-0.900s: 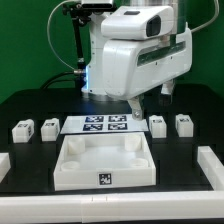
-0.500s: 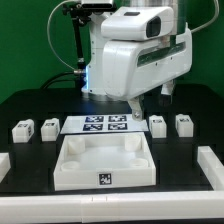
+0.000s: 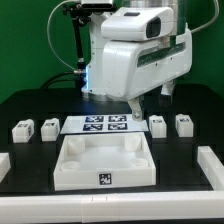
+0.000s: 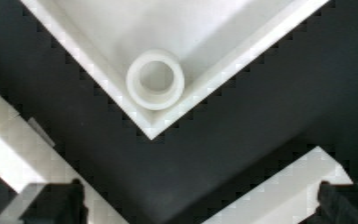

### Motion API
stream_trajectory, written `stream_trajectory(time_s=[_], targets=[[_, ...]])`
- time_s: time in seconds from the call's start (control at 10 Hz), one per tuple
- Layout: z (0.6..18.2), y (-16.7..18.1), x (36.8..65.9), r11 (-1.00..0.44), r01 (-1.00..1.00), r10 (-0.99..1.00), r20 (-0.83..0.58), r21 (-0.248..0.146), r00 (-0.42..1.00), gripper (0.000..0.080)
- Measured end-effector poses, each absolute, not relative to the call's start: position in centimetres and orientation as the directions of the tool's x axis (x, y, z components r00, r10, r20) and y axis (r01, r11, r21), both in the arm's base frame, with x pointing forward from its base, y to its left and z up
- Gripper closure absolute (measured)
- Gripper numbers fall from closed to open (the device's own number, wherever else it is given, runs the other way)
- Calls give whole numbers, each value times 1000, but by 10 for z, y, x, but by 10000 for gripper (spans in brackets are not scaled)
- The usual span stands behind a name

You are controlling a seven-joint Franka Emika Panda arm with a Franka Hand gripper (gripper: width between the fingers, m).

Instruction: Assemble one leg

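Note:
Four small white legs stand on the black table in the exterior view: two on the left [image 3: 20, 129] [image 3: 48, 126] and two on the right [image 3: 157, 125] [image 3: 183, 124]. The large white tray [image 3: 70, 172] lies in front, between them. My gripper [image 3: 137, 108] hangs high off the tray's near right corner, holding nothing. In the wrist view the gripper [image 4: 197, 205] is open, its dark fingertips [image 4: 51, 205] wide apart with table and parts of the white rails between them. A corner of the tray [image 4: 211, 40] with a round socket [image 4: 155, 80] lies ahead of it. No leg shows in the wrist view.
The marker board [image 3: 104, 124] lies behind the tray. White rails run along the table's left [image 3: 4, 164] and right [image 3: 211, 166] edges. The arm's white body [image 3: 135, 60] stands over the back of the table. White strips [image 4: 309, 180] cross the wrist view's edges.

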State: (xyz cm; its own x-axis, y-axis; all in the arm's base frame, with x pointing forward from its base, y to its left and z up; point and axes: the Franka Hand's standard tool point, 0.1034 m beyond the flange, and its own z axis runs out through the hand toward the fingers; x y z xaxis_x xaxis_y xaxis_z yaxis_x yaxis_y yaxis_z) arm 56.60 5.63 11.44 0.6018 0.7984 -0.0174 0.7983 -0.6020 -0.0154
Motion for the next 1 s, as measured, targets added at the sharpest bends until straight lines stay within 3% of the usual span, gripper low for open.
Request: stream_trajectory(time_s=[0.1,0.3,0.5,0.6,0.7,1.0], targets=[[114,54,563,-564,826,826,-15,-12,563,150],[100,30,511,-296,955,955,-11,-15,296,150],[76,1,468,-56,998,998,4,-3,56,150],[61,-18,452,89,996,996,10,-21,-89,150],[48,-32,446,141,990,990,20,-32,-140,150],[13,-40,434,102,994,994,40,-41,-100,150]])
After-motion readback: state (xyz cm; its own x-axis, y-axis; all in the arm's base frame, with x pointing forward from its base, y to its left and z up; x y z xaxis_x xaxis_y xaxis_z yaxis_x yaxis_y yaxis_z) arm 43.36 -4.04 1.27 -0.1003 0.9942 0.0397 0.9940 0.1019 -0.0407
